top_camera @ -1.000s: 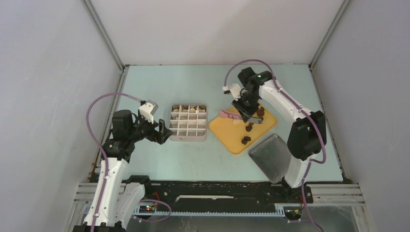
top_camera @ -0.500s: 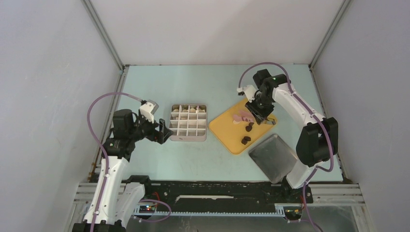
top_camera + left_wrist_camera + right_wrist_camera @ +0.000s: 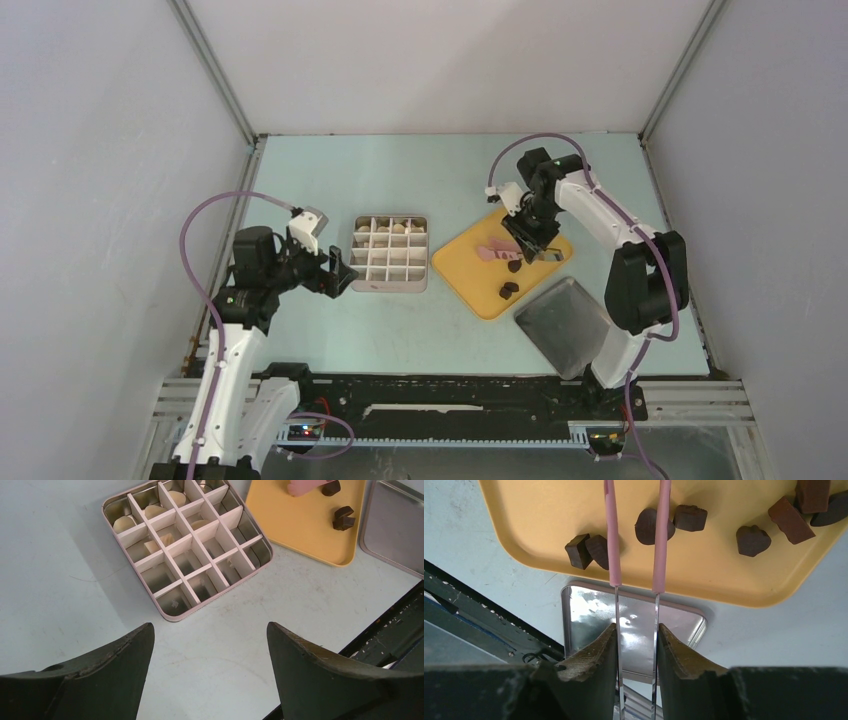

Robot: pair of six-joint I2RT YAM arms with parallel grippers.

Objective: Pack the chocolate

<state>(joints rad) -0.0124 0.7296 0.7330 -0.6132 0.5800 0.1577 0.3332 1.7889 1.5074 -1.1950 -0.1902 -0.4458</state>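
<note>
Over the last second the right end effector (image 3: pixel 636 635) has shifted toward the middle of the yellow tray (image 3: pixel 539 510) and eased its squeeze. The pink tongs (image 3: pixel 612 540) it pinches now gape just over a dark chocolate (image 3: pixel 646 527), so a pick-up looks imminent. Cream pieces (image 3: pixel 155 511) sit in the divided box (image 3: pixel 170 617). The left end effector (image 3: pixel 209 630) hangs spread and empty.

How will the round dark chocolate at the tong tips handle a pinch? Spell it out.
The round chocolate is small and rounded, so it may squirt out or turn between the thin tongs. It probably weighs little. The smooth yellow tray likely lets it slide if nudged.
</note>
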